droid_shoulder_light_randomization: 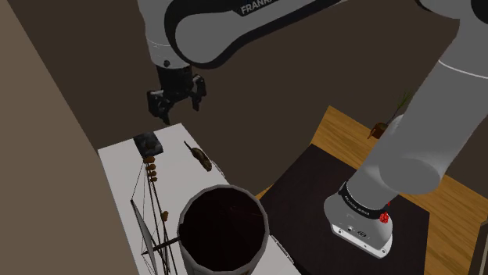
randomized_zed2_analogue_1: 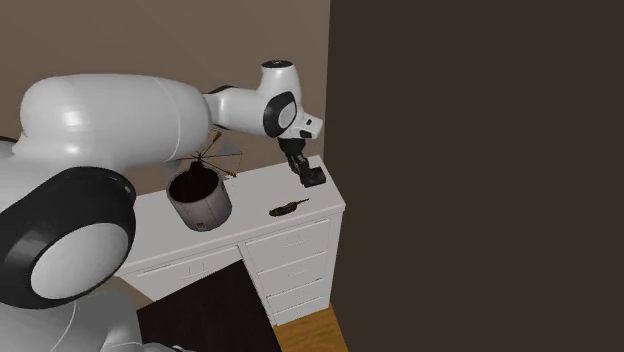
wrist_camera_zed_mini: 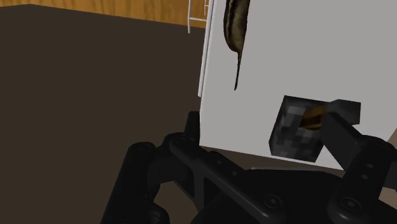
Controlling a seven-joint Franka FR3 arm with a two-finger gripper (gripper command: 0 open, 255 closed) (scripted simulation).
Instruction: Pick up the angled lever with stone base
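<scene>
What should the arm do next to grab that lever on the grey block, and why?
Probably shift the open gripper sideways to centre it: in the wrist view the lever and its grey block sit beside one finger, not midway between them.

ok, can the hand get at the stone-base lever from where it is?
Probably yes. The hand hangs open over the lever on the white top; nothing lies between them, and the brown feather-like piece and big pot sit off to the side.
</scene>
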